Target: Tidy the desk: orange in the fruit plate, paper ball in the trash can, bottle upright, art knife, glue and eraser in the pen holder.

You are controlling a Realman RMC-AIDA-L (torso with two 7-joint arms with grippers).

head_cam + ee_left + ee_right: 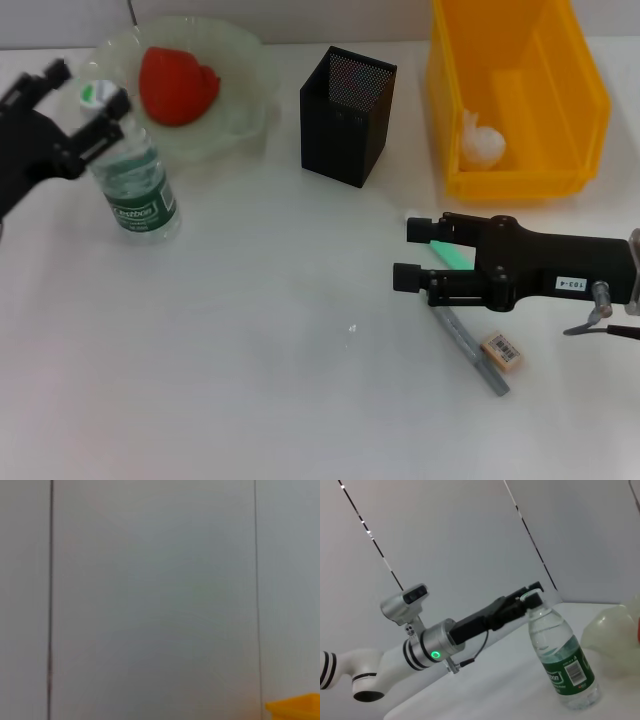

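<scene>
Left gripper point(85, 92) sits at the neck of the bottle point(135, 175), one black finger on each side of the white cap, jaws parted wider than the cap; they are not gripping it. From the right wrist view the same fingers point(520, 602) reach the cap from the side. That bottle stands upright on the white desk point(250, 350), clear plastic with a green label low on its body. Just behind it lies the fruit plate point(250, 90), pale green with a wavy rim, holding the red-orange orange point(178, 85). Further right stands the black mesh pen holder point(346, 115), and beyond it the yellow trash can point(520, 95) with the white paper ball point(482, 142) inside. Right gripper point(407, 254) hovers well above the desk, fingers spread with nothing between them. Partly hidden under it lie a green stick point(452, 256) and a grey pen-like tool point(470, 345); the beige eraser point(502, 352) lies just beside that tool.
</scene>
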